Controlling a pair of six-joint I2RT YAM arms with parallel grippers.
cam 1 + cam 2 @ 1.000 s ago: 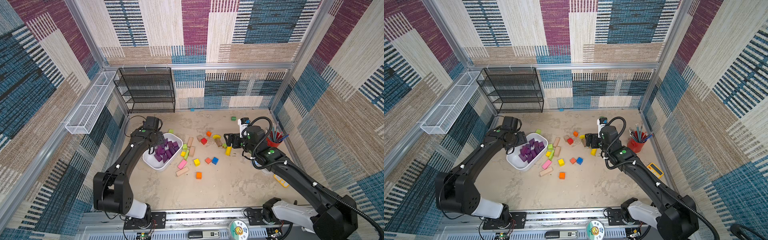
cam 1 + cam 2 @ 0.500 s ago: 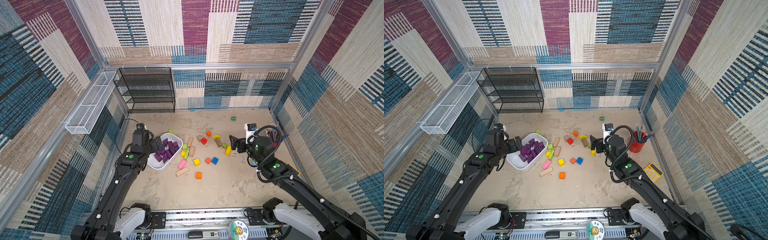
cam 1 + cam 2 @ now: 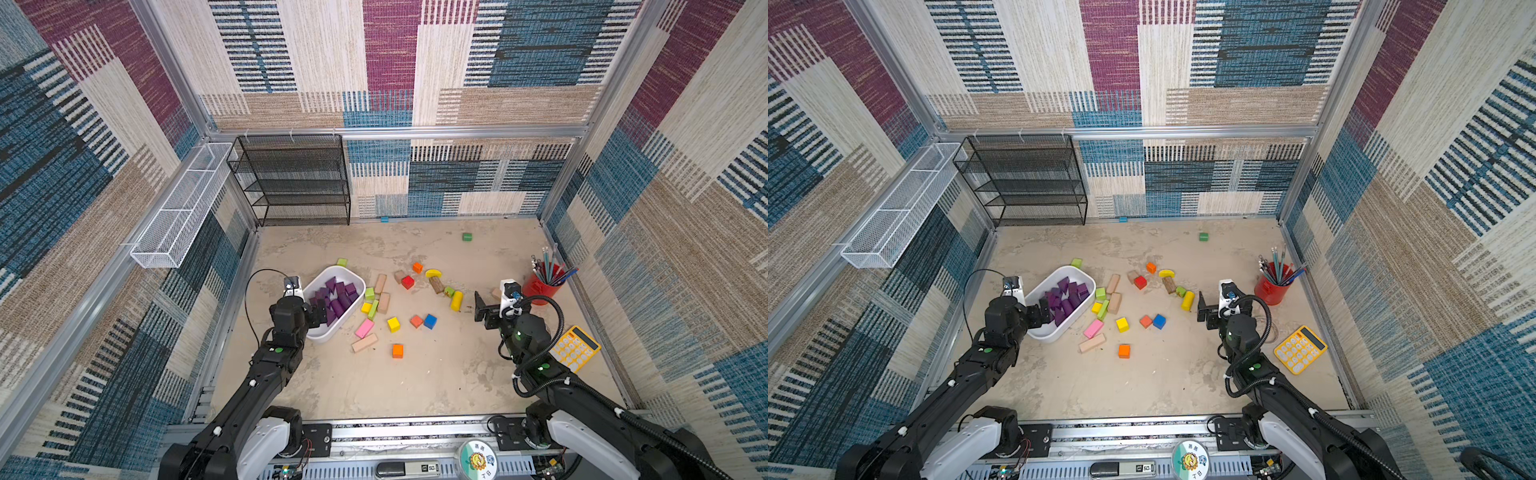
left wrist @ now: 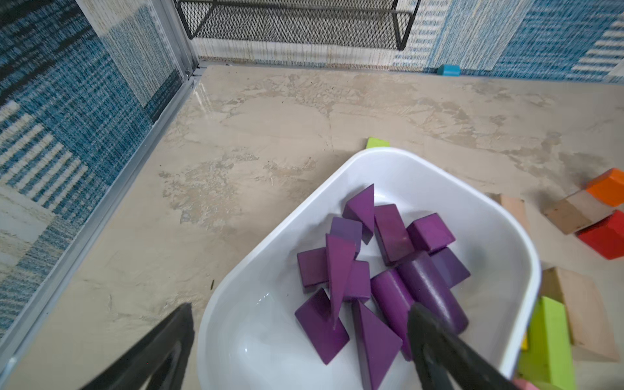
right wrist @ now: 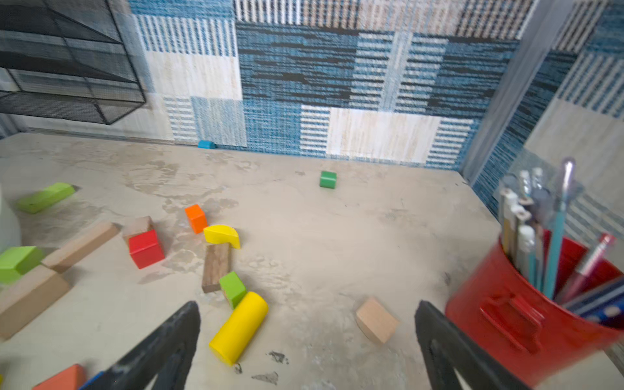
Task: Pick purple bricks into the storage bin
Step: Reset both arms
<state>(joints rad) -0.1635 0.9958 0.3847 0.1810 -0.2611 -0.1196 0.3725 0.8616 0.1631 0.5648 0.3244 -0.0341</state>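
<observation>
Both arms drawn back since a second ago, left fingers [image 4: 435, 341] and right fingers [image 5: 169, 341] spread empty; purple bricks [image 4: 391, 233] lie heaped in storage bin [image 4: 405, 169], so retreat high, clear of its rim.

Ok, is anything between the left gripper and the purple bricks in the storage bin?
Nothing visible covers the purple bricks; the storage bin is open on top. The open left gripper straddles the bin's near wall, one finger outside, one above the bricks, so only that wall lies between.
</observation>
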